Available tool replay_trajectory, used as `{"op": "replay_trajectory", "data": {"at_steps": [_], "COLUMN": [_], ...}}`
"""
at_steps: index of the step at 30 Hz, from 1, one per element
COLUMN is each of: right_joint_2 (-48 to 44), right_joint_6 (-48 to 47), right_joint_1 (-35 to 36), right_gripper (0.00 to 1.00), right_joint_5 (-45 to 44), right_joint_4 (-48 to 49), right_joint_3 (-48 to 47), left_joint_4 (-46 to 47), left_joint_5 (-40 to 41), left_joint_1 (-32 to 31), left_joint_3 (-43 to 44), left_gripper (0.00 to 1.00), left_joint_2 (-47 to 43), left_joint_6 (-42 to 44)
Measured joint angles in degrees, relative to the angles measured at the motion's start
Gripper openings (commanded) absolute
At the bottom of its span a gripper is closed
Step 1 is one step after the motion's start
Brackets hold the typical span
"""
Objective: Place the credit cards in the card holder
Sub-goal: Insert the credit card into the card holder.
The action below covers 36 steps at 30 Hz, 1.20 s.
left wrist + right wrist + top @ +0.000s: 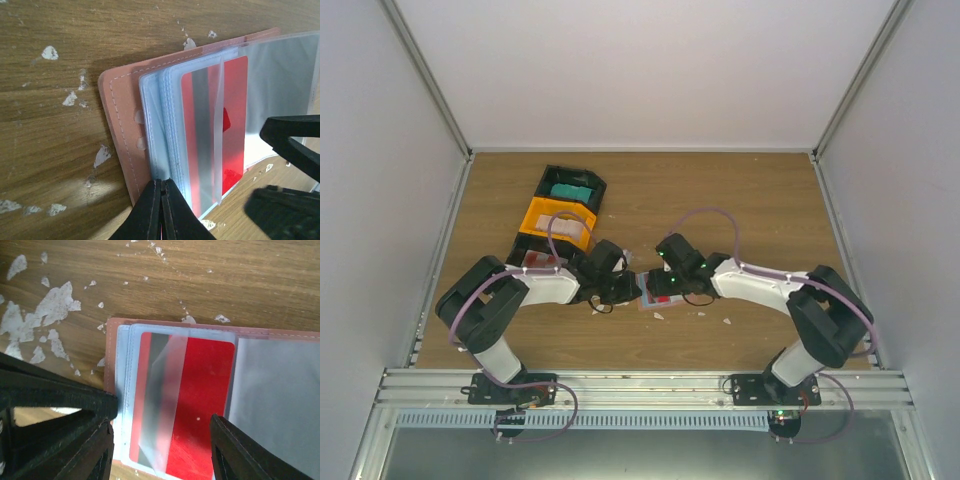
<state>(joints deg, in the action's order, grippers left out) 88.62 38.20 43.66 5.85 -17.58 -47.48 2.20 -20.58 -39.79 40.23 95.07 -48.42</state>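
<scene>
Jaws of the left gripper (161,200) pinch the floppy edge (best handhold) of the salmon-pink leather-like card holder (120,125); right gripper (164,412) jaws gape above the stiff, slick red plastic credit card (200,405) sleeved inside.

I see a wood-grain worktop (740,200) boxed in by plain white walls (640,70), with a metal rail (640,385) running along its near edge. At the far left, three bins sit in a tilted row, touching end to end: a black bin (595,182) farthest back, an orange bin (535,212) next, and a second black bin (525,255) nearest me, partly hidden. Small white scraps (727,322) dot the middle of the worktop. On my right wrist feed they bunch into a ragged patch (55,302), and on the left wrist feed they lie scattered singly (49,52).
</scene>
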Motion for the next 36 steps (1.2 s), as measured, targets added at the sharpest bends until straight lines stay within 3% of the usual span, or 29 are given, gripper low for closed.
{"op": "replay_trajectory", "data": {"at_steps": [10, 20, 28, 36], "right_joint_2": [8.31, 9.75, 9.27, 3.91], "right_joint_6": [-0.39, 0.09, 0.2, 0.24], "right_joint_1": [6.03, 7.21, 7.21, 4.96], "right_gripper": [0.37, 0.01, 0.0, 0.01], "right_joint_5": [-10.56, -14.97, -14.8, -10.38], "right_joint_4": [-6.21, -8.57, -8.5, -5.2], "right_joint_3": [-6.73, -8.39, -8.24, -4.13], "left_joint_4": [-0.02, 0.17, 0.02, 2.49], "left_joint_5": [0.02, 0.02, 0.33, -1.09], "left_joint_1": [0.0, 0.0, 0.0, -0.02], "left_joint_3": [-0.48, -1.01, -2.23, -3.61], "left_gripper": [0.05, 0.05, 0.06, 0.19], "left_joint_2": [-0.2, -0.59, -2.54, -5.03], "left_joint_6": [0.0, 0.0, 0.0, 0.26]}}
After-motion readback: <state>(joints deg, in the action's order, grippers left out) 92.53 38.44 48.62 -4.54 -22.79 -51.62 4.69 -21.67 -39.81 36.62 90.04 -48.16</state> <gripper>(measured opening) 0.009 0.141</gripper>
